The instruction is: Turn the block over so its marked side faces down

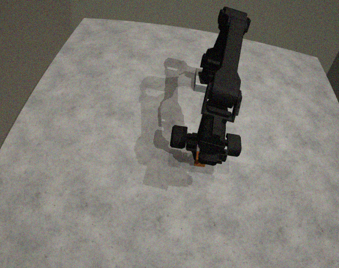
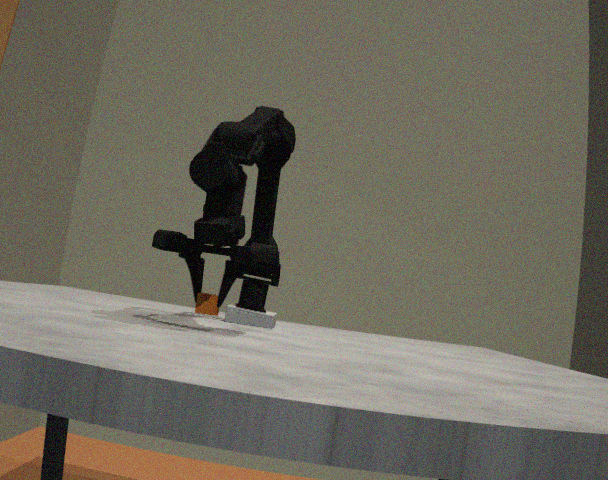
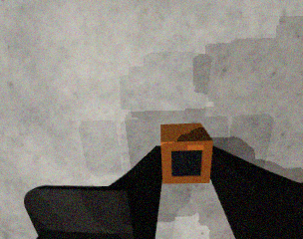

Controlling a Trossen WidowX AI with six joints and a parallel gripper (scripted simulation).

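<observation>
The orange block (image 1: 199, 164) (image 2: 207, 303) (image 3: 186, 147) is held a little above the table (image 1: 106, 225) (image 2: 397, 366). Its marked side, with a dark square (image 3: 186, 163), faces up toward the wrist camera; a plain orange side also shows there. My gripper (image 2: 207, 302) (image 3: 182, 150) points down and is shut on the block, with one finger against each of two opposite sides. In the top view the arm hides the fingertips and most of the block. The block's underside is hidden.
The arm's pale base block (image 1: 199, 87) (image 2: 250, 316) stands on the table behind the gripper. Shadows of the arm (image 1: 155, 129) fall on the table beside it. The table's near edge (image 2: 304, 413) crosses the lower part of the exterior view.
</observation>
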